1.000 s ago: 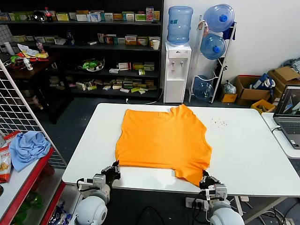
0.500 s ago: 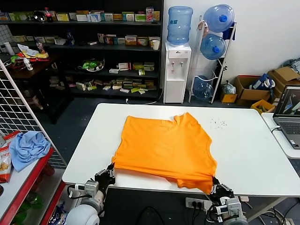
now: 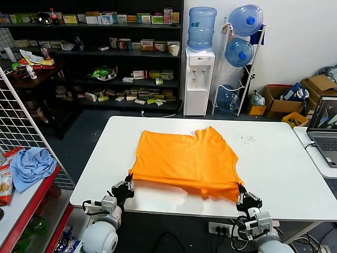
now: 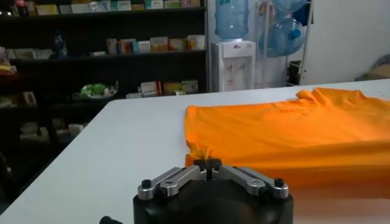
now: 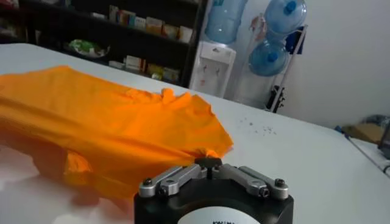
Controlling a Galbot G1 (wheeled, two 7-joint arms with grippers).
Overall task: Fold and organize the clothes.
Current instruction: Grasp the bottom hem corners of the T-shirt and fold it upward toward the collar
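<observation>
The orange T-shirt (image 3: 184, 158) lies on the white table (image 3: 274, 168), its near hem held up off the table. My left gripper (image 3: 128, 184) is shut on the shirt's near left corner; in the left wrist view the gripper (image 4: 208, 163) pinches the orange cloth (image 4: 280, 131). My right gripper (image 3: 241, 191) is shut on the near right corner; in the right wrist view the gripper (image 5: 209, 162) pinches the cloth (image 5: 109, 128). No white print shows.
A light blue cloth (image 3: 31, 166) lies on the red rack at the left. A laptop (image 3: 324, 129) sits on the side table at the right. Shelves, a water dispenser (image 3: 199, 79) and bottles stand behind the table.
Both grippers have lifted the shirt's near hem corners; the near part of the shirt now is raised off the table.
</observation>
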